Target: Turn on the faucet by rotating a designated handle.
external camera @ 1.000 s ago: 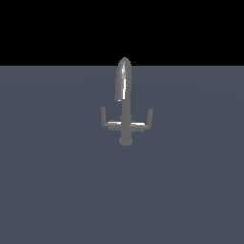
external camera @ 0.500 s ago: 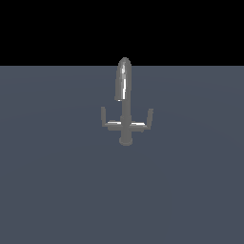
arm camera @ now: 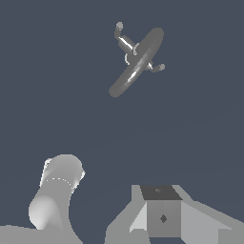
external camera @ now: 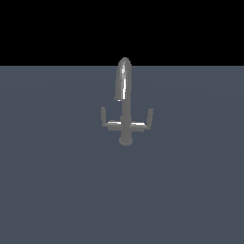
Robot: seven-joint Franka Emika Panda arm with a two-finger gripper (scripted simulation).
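Note:
The faucet [external camera: 125,102] stands alone on the flat grey surface in the middle of the exterior view, with its arched glossy spout, thin column and round base. The handle [external camera: 106,121] is the L-shaped arm with an upturned tip on the exterior view's left; a mirrored arm [external camera: 145,121] is on the right. The wrist view sees the faucet [arm camera: 137,61] from above and far off, with both arms sticking out. My gripper [arm camera: 162,215] shows only as a grey block at the wrist view's edge, well away from the faucet. Its fingers cannot be made out. It is not in the exterior view.
A rounded grey link of my arm [arm camera: 55,198] shows beside the gripper in the wrist view. The flat grey surface [external camera: 57,190] stretches all round the faucet, against a black background.

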